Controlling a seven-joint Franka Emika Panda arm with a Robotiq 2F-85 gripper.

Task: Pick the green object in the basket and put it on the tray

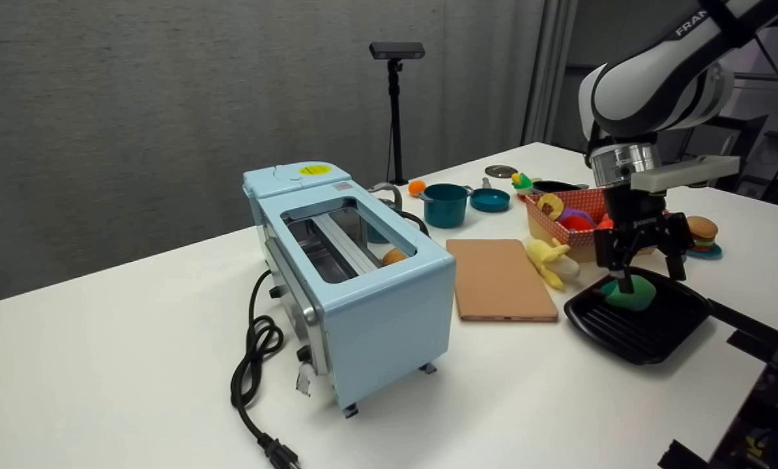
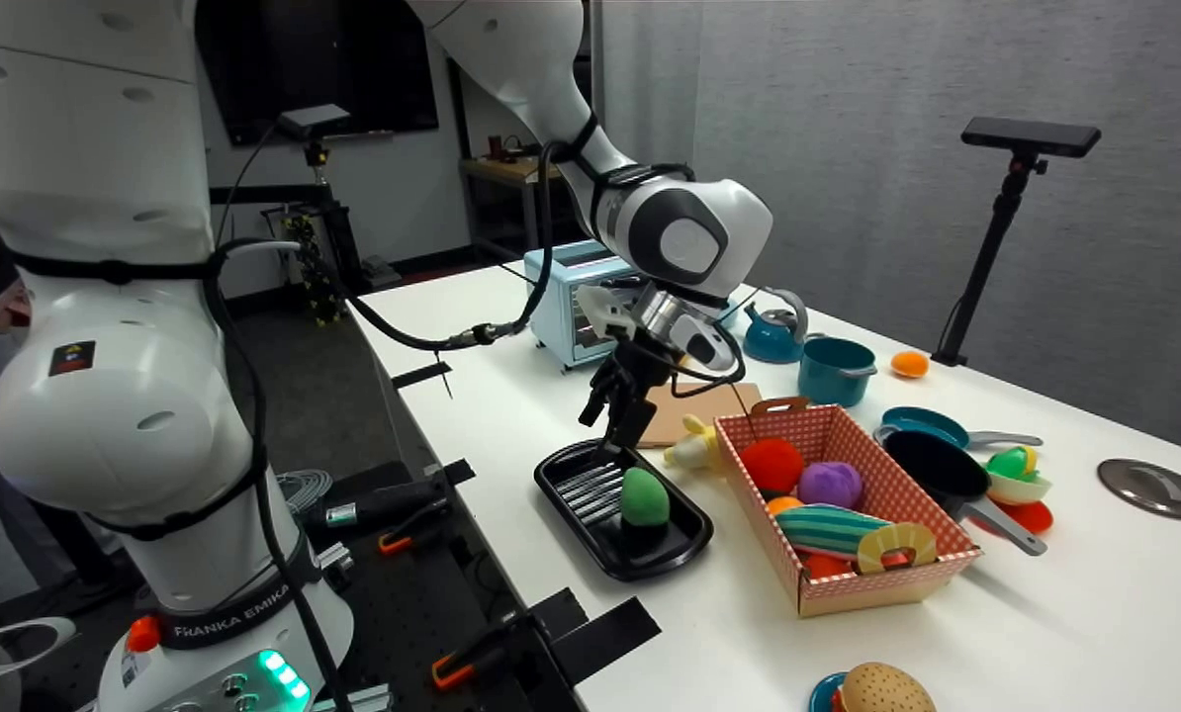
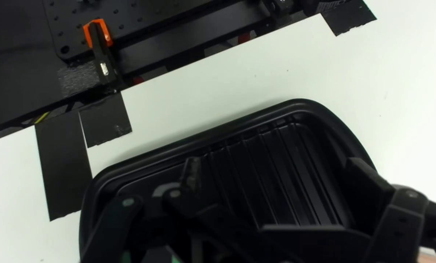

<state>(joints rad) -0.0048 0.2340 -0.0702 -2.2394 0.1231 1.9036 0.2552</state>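
The green object (image 1: 638,298) is a rounded, soft-looking piece lying in the black tray. It also shows whole in an exterior view (image 2: 644,497); in the wrist view only slivers of green (image 3: 176,259) show behind the gripper. The tray (image 1: 649,342) is a black ridged pan, also in an exterior view (image 2: 590,491) and the wrist view (image 3: 203,137). My gripper (image 1: 651,281) is open and empty above the tray, beside the green object, also in an exterior view (image 2: 605,432) and the wrist view (image 3: 278,172). The basket (image 2: 761,534) is red-checked and holds toy food.
A yellow banana toy (image 1: 547,262) lies between basket and wooden board (image 1: 503,280). A blue toaster oven (image 1: 382,312) stands beyond the board. Pots (image 2: 834,368), pans (image 2: 937,470) and a toy burger (image 2: 885,689) surround the basket. Black tape (image 2: 605,641) marks the table edge.
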